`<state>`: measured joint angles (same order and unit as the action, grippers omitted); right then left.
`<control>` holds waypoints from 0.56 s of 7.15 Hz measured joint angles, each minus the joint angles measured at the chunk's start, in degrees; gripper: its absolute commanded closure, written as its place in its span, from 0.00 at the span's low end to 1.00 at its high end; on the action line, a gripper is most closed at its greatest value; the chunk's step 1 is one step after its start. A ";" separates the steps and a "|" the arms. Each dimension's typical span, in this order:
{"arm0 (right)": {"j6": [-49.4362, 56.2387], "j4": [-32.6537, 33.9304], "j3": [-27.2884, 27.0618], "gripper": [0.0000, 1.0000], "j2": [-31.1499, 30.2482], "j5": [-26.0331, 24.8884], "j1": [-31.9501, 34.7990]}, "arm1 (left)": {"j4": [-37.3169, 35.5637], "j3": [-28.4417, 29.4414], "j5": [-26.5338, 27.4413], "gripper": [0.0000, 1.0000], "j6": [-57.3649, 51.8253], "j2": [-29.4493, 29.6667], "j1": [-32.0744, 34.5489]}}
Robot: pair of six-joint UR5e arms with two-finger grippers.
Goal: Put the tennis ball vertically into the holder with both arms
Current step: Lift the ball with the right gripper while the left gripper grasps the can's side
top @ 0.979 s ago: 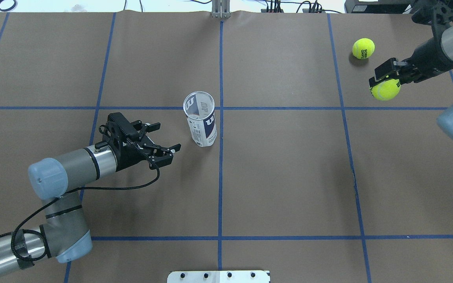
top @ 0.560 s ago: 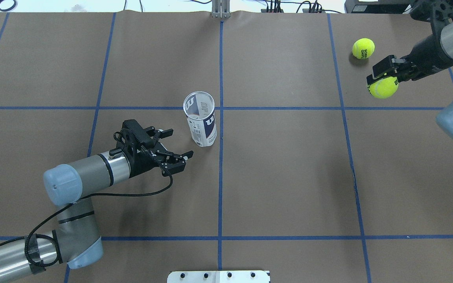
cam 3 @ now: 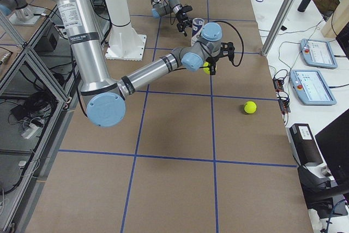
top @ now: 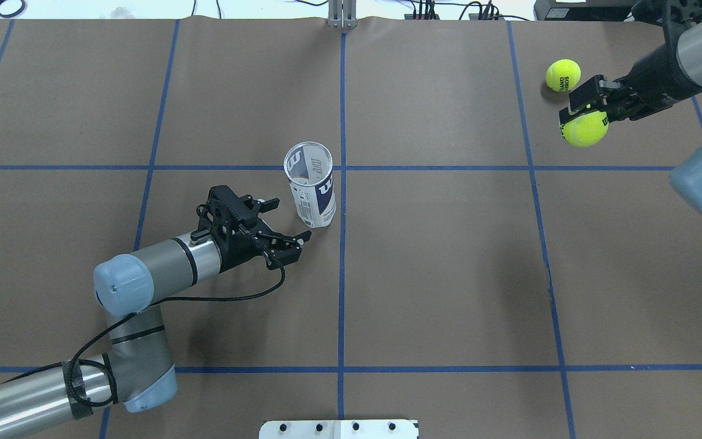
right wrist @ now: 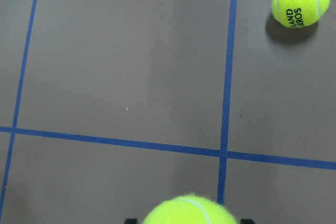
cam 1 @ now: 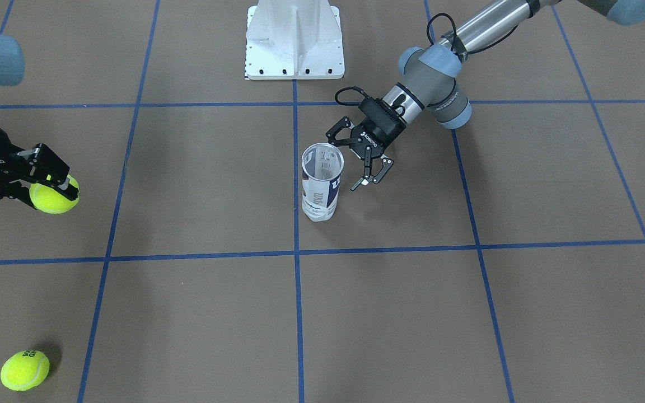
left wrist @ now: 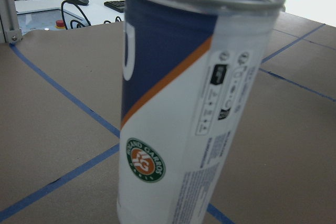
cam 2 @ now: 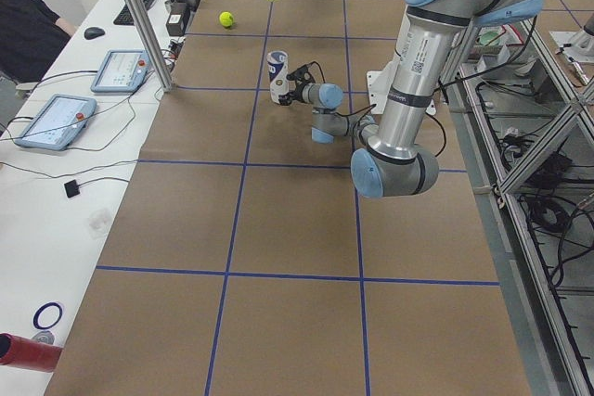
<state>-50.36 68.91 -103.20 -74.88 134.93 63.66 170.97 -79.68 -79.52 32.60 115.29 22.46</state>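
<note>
The holder [top: 309,194] is a clear tube with a white and navy label, standing upright with its open silver rim up near the table's middle. My left gripper [top: 290,219] is open just beside the tube, both fingers to one side of it without touching it. The holder [left wrist: 194,103] fills the left wrist view. At the far right, my right gripper [top: 579,119] is shut on a yellow tennis ball [top: 584,128], held above the table. That ball [right wrist: 189,211] peeks in at the bottom edge of the right wrist view.
A second tennis ball [top: 563,74] lies on the brown table just beyond the held one, also seen as a loose ball [cam 1: 24,369]. The white pedestal base [cam 1: 294,42] stands at the robot's side. Blue tape lines [top: 342,274] grid the surface.
My left arm has slid right toward the holder, bringing the open gripper up to its side. The right gripper has carried its ball left and slightly farther away.
</note>
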 measured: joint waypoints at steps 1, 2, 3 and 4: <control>-0.55 0.00 0.00 1.00 0.42 0.10 -0.02 | 0.02 0.97 0.38 0.01 -0.20 0.74 -0.09; -1.03 -0.01 -0.01 1.00 0.82 0.16 -0.03 | 0.00 1.70 0.53 0.01 -0.44 1.75 -0.24; -1.36 -0.01 -0.02 1.00 1.02 0.21 -0.03 | -0.01 2.09 0.57 0.01 -0.55 2.36 -0.38; -1.51 -0.01 -0.02 1.00 1.10 0.23 -0.03 | -0.02 2.31 0.59 0.01 -0.58 2.62 -0.45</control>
<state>-51.87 68.91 -103.21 -73.78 135.16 63.63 170.95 -77.37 -78.93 32.01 117.91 22.02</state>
